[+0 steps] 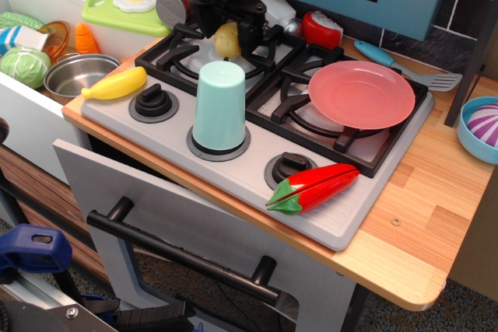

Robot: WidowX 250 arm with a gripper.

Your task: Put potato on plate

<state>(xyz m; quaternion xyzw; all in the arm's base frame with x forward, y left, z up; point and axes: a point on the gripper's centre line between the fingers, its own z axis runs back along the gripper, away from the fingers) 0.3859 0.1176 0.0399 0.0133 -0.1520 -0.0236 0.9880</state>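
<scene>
The potato (226,41), small and pale tan, sits on the back left burner of the toy stove (257,153). My black gripper (226,34) has come down over it from above. Its fingers stand on either side of the potato with a gap, so it looks open; its body hides the potato's top. The salmon-pink plate (362,93) lies flat and empty on the right burner grates, to the right of the gripper.
A tall mint cup (219,106) stands upside down just in front of the potato. A red chili pepper (311,186) lies at the stove's front, a banana (115,84) at its left edge. A blue bowl (478,126) and blue spatula (405,64) are at the right.
</scene>
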